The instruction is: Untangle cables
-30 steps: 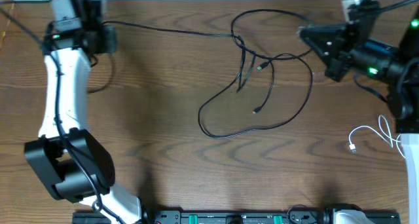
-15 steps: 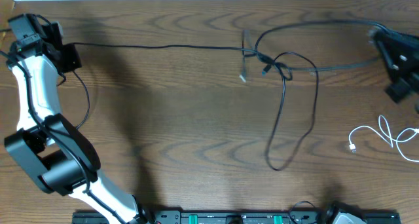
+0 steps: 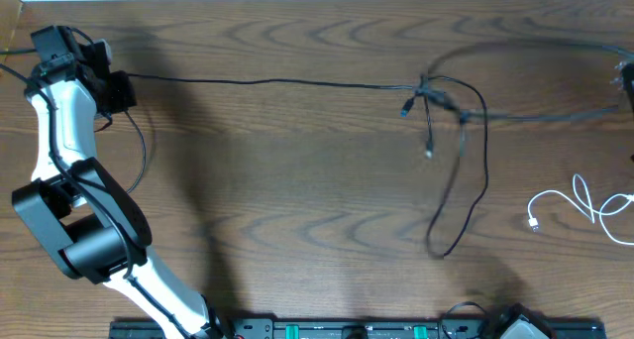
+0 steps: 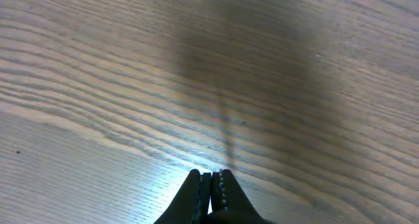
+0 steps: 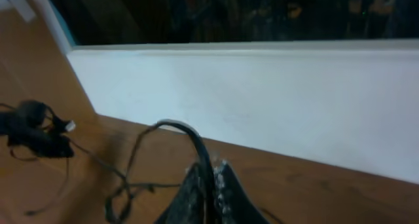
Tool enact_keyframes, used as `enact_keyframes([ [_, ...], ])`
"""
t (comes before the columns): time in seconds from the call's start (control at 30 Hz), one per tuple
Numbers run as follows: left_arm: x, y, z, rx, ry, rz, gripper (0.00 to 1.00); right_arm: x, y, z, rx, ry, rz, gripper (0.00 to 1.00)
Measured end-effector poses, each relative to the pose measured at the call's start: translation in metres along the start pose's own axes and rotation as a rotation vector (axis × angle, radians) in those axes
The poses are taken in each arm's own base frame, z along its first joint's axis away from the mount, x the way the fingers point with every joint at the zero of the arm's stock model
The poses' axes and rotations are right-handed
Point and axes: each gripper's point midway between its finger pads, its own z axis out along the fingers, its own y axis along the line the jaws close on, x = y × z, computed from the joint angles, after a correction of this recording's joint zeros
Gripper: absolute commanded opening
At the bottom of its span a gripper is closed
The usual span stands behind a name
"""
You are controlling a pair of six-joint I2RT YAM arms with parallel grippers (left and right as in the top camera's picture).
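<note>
A knot of thin black flexible cables (image 3: 428, 89) hung above the brown wood-grain table (image 3: 277, 200). From the knot, one strand ran almost straight far to the left into the left gripper (image 4: 211, 183), its fingers pinched closed on it. Another strand led right from the knot to the right gripper (image 5: 211, 175), clamped on that cord. A long loop hung below the knot. A thin white cable (image 3: 580, 202) lay loose, well right of the knot and nearer the front.

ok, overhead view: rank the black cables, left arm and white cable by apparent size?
1. black cables: thin, but span nearly the frame's width.
2. left arm: bulkiest, shorter reach; raised toward the camera, so possibly flattered.
3. white cable: small curl at the right edge, partly cut off.
</note>
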Motion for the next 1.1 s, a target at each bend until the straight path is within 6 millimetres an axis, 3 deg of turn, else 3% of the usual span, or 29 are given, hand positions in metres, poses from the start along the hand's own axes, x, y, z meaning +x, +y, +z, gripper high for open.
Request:
enact_keyframes([
  [0.07, -0.001, -0.003, 0.0, 0.006, -0.001, 0.001, 0.08, 0.003, -0.003, 0.001, -0.003, 0.01, 0.018, 0.46],
  [0.2, -0.003, -0.023, 0.002, 0.025, -0.002, 0.029, 0.07, 0.013, -0.007, 0.009, -0.027, 0.041, 0.073, 0.57],
  [0.5, -0.008, -0.108, 0.002, 0.107, -0.025, 0.177, 0.08, 0.045, -0.005, 0.038, -0.102, 0.158, 0.174, 0.57],
  [0.6, -0.01, -0.134, -0.006, 0.133, -0.043, 0.22, 0.08, 0.07, 0.007, 0.054, -0.123, 0.257, 0.196, 0.57],
  [0.8, -0.019, -0.189, -0.043, 0.217, -0.127, 0.308, 0.08, 0.122, 0.032, 0.091, -0.147, 0.479, 0.153, 0.56],
  [0.87, -0.019, -0.204, -0.055, 0.245, -0.149, 0.334, 0.08, 0.136, 0.035, 0.097, -0.144, 0.537, 0.155, 0.55],
  [1.1, -0.013, -0.247, -0.08, 0.323, -0.184, 0.405, 0.08, 0.219, 0.034, 0.137, -0.098, 0.85, 0.183, 0.52],
])
